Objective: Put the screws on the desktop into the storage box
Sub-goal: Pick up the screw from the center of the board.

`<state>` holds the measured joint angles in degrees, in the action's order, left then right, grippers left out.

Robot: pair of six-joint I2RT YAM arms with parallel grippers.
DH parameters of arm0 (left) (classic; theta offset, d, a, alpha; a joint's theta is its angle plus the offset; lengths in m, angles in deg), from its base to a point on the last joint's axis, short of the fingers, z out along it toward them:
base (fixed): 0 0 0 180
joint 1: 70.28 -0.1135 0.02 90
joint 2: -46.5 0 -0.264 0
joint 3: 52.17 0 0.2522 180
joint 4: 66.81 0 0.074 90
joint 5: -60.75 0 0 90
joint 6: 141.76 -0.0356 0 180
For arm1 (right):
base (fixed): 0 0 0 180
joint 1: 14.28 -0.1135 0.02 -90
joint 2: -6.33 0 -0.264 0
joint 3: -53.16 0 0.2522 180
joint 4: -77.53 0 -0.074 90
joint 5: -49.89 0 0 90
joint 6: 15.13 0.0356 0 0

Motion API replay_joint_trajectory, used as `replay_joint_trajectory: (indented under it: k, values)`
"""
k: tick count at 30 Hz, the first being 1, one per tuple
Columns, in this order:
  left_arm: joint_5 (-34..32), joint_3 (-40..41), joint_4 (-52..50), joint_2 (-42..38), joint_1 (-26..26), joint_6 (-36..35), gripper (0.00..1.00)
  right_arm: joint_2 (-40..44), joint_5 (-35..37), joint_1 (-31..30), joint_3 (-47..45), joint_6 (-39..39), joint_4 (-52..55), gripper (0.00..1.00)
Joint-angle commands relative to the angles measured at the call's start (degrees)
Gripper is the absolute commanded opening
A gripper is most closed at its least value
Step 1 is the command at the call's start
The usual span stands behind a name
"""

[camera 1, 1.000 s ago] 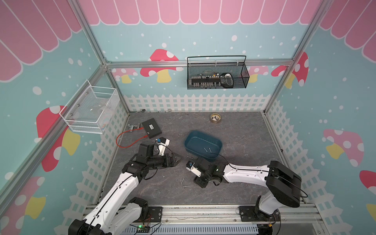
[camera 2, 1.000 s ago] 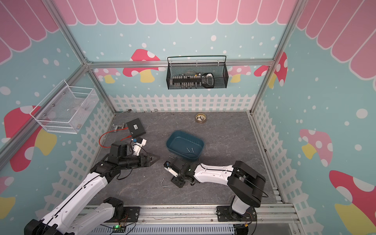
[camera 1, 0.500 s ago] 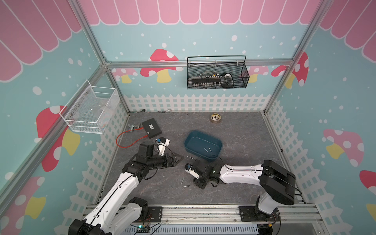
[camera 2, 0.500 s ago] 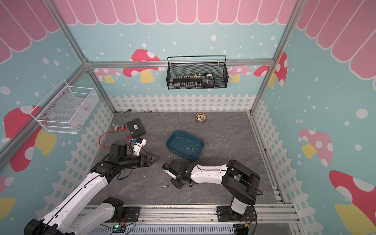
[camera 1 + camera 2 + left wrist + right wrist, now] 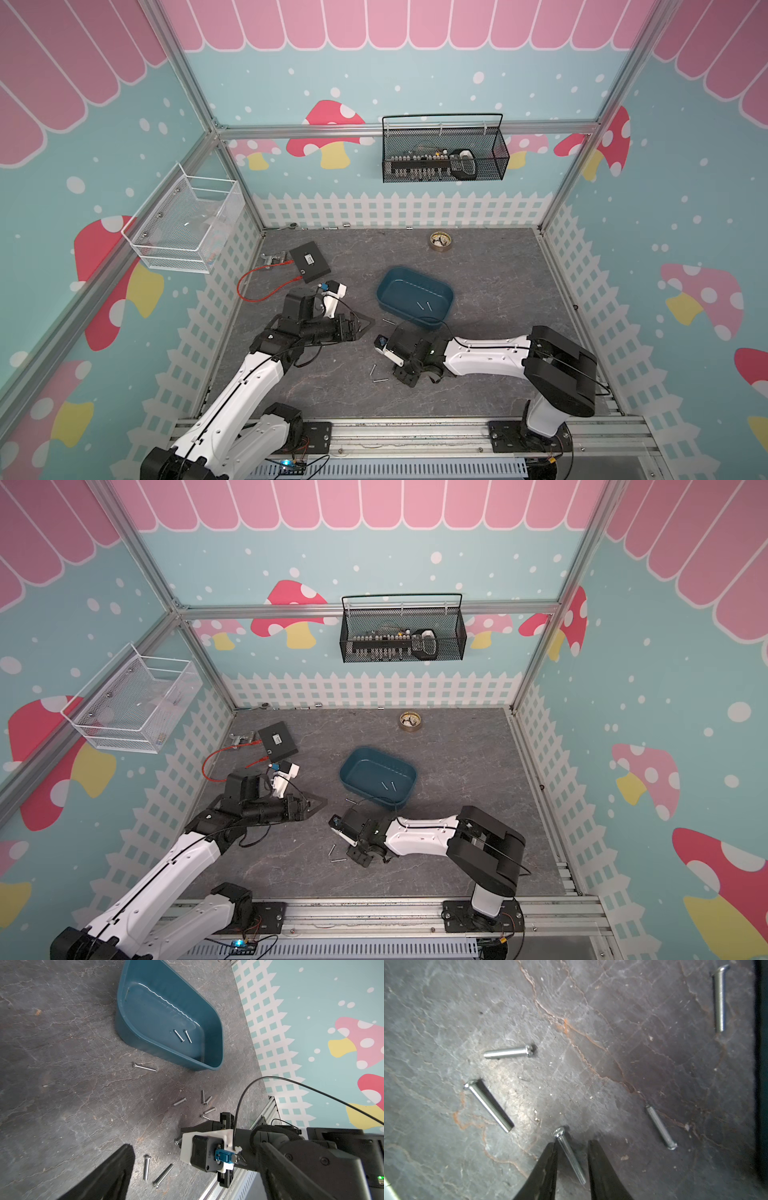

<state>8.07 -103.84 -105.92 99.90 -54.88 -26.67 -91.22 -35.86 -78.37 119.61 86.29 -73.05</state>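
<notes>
The teal storage box [image 5: 398, 286] [image 5: 360, 766] [image 5: 145, 1040] stands mid-desktop [image 5: 478, 353] with two screws [image 5: 424, 306] [image 5: 182, 1035] inside. More screws lie loose on the desktop: one beside the box [image 5: 388, 321] [image 5: 144, 1067], two [image 5: 376, 374] left of my right gripper [image 5: 405, 376] [image 5: 359, 856], and several [image 5: 204, 1105] in the left wrist view. My right gripper [image 5: 572, 1142] points down at the desktop, jaws narrow but apart, a screw [image 5: 570, 1159] lying between them against one finger. My left gripper [image 5: 365, 322] [image 5: 196, 1146] hovers wide open, holding nothing.
A black flat box [image 5: 309, 262] with a red cable [image 5: 257, 286] lies at the back left. A tape roll [image 5: 440, 241] sits near the back wall. A black mesh basket [image 5: 444, 153] and a white wire basket [image 5: 187, 224] hang on the walls.
My right gripper has shifted slightly left and its jaws have narrowed around a screw on the desktop. The left arm has not moved.
</notes>
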Motion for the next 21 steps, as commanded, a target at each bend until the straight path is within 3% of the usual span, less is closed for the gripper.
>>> replay_joint_trajectory:
  k: [1,21]
  values:
    - [0.1,0.6,1.1,-0.8,-0.3,-0.7,0.96,-1.4,1.3,-1.2,1.0,0.5,1.6,0.28]
    - [-0.8,0.7,1.2,-1.1,-0.3,-0.5,0.97,-1.4,2.7,-2.3,0.0,1.6,3.2,0.12]
